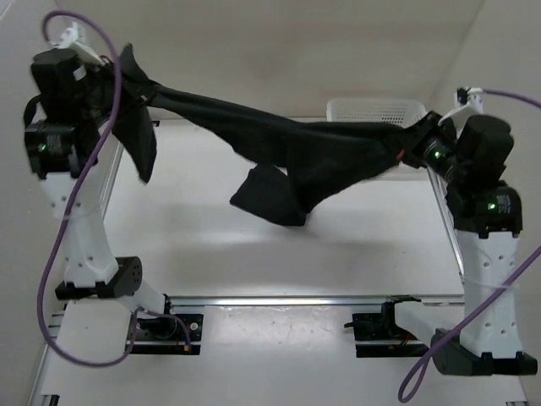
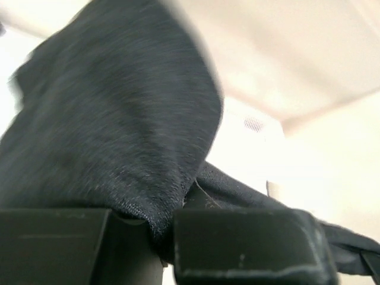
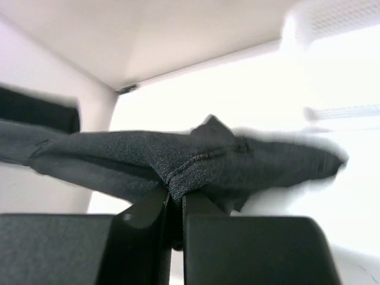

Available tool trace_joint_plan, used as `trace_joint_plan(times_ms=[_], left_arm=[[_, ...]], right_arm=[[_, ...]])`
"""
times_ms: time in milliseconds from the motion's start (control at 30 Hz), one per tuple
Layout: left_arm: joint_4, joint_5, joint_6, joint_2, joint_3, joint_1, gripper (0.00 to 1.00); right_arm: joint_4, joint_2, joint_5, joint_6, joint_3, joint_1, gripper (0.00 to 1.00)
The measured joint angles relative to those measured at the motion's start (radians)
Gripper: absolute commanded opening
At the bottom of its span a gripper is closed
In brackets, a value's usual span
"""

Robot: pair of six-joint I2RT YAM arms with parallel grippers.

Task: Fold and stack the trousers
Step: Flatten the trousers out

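Note:
The black trousers (image 1: 287, 148) hang stretched in the air between my two grippers, well above the table. My left gripper (image 1: 127, 72) is shut on one end at the upper left; a flap of cloth hangs down beside it. In the left wrist view the cloth (image 2: 113, 130) is pinched between the fingers (image 2: 237, 243). My right gripper (image 1: 410, 148) is shut on the other end at the right. In the right wrist view a seamed fold of cloth (image 3: 190, 163) sits between the closed fingers (image 3: 202, 219). A loose part of the trousers sags in the middle (image 1: 275, 199).
A white mesh basket (image 1: 376, 110) stands at the back right of the table, just behind my right gripper; it also shows in the right wrist view (image 3: 332, 24). The white table (image 1: 254, 254) lies below, with a metal rail along its near edge.

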Motion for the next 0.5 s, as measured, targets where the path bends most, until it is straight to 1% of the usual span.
trace_joint_plan(times_ms=[33, 67, 100, 133, 167, 200, 233, 300, 333, 400, 433, 467, 500], left_arm=[[0.016, 0.014, 0.008, 0.023, -0.023, -0.007, 0.16], [0.027, 0.032, 0.017, 0.062, -0.042, -0.016, 0.28], [0.038, 0.049, 0.031, 0.118, -0.055, -0.023, 0.66], [0.048, 0.062, 0.051, 0.190, -0.060, -0.028, 0.76], [0.049, 0.068, 0.056, 0.266, -0.045, -0.031, 0.79], [0.043, 0.070, 0.074, 0.377, -0.011, -0.031, 0.82], [0.039, 0.068, 0.090, 0.479, 0.017, -0.031, 0.90], [0.030, 0.056, 0.113, 0.618, 0.001, -0.033, 0.92], [0.035, 0.037, 0.122, 0.643, -0.069, -0.036, 0.90], [0.020, 0.010, 0.132, 0.636, -0.230, -0.053, 0.49], [0.033, -0.004, 0.137, 0.602, -0.331, -0.069, 0.29], [0.053, -0.015, 0.146, 0.542, -0.449, -0.088, 0.12], [0.051, -0.020, 0.146, 0.479, -0.550, -0.108, 0.10]], right_arm=[[0.003, -0.029, 0.027, 0.001, -0.057, 0.001, 0.00], [0.019, -0.063, 0.057, 0.001, -0.140, 0.003, 0.00], [0.018, -0.097, 0.085, 0.006, -0.226, 0.005, 0.00], [0.014, -0.124, 0.119, 0.012, -0.311, 0.005, 0.00], [0.012, -0.141, 0.156, 0.018, -0.382, 0.005, 0.00], [0.018, -0.158, 0.204, 0.025, -0.475, 0.002, 0.00], [0.015, -0.163, 0.243, 0.028, -0.548, -0.004, 0.00], [-0.013, -0.150, 0.310, 0.037, -0.677, -0.017, 0.00], [-0.027, -0.142, 0.332, 0.043, -0.718, -0.023, 0.00], [-0.053, -0.137, 0.364, 0.048, -0.747, -0.024, 0.00], [-0.055, -0.140, 0.378, 0.048, -0.746, -0.025, 0.00], [-0.054, -0.144, 0.390, 0.047, -0.742, -0.025, 0.00], [-0.055, -0.146, 0.402, 0.045, -0.732, -0.025, 0.00]])
